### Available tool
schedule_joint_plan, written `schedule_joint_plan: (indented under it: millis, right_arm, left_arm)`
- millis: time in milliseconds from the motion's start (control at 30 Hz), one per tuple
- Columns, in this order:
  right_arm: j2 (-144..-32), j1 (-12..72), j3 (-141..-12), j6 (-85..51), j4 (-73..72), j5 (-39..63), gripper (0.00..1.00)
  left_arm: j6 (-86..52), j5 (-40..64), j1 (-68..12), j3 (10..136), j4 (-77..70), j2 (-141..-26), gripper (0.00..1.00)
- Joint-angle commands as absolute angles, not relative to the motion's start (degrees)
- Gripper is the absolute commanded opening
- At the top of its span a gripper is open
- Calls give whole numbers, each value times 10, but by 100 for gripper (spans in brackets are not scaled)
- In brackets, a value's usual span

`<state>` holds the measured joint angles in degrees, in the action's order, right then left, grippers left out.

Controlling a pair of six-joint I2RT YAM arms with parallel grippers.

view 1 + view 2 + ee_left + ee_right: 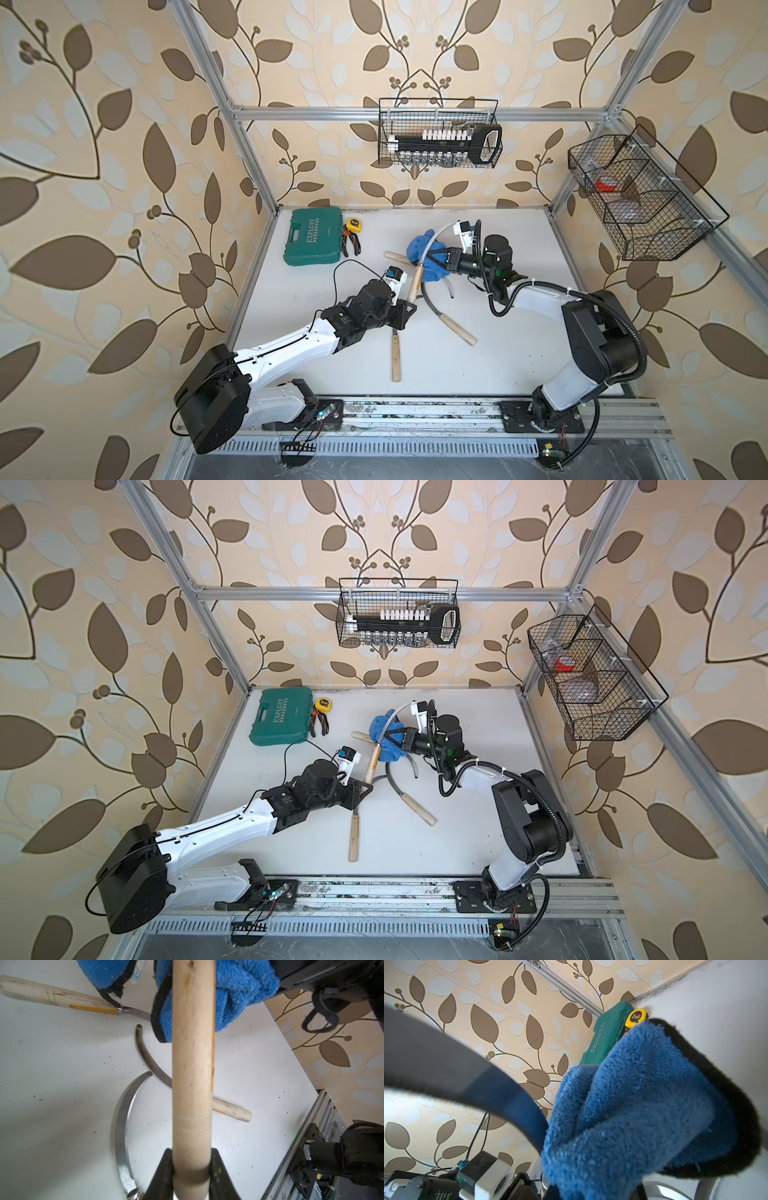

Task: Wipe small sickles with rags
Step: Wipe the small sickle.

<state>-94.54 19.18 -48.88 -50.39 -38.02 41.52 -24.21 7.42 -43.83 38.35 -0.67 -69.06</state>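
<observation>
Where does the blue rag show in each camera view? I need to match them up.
In a top view: the blue rag is bunched toward the back of the table, crossed by the blade of the held sickle.
In a top view: same place.
Left wrist: past the far end of the held handle.
Right wrist: close up, beside the dark blade.
Shared landmark: the held sickle, in all four.

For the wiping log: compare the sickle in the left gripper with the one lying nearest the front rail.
The held sickle is raised, its handle clamped in the left gripper; the front sickle lies flat, untouched. The held sickle's blade runs into the blue rag; the front sickle's blade is bare. Both have pale wooden handles.
</observation>
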Motion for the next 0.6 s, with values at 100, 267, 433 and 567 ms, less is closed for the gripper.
schedule_joint_plan:
  millis: [100, 267, 433, 567]
  right_arm:
    - [-947, 187, -530, -534, -418, 450, 0]
    - [-926, 171, -559, -527, -390, 450, 0]
    - [-898, 149, -586, -520, -356, 448, 0]
    - [-884, 132, -610, -497, -321, 444, 0]
  left_arm:
    - [-238, 82, -437, 377, -20, -677, 0]
    - [-242, 92, -437, 367, -28, -671, 0]
    - [-242, 109, -437, 364, -31, -666, 0]
    - [-243, 112, -437, 358, -38, -662, 0]
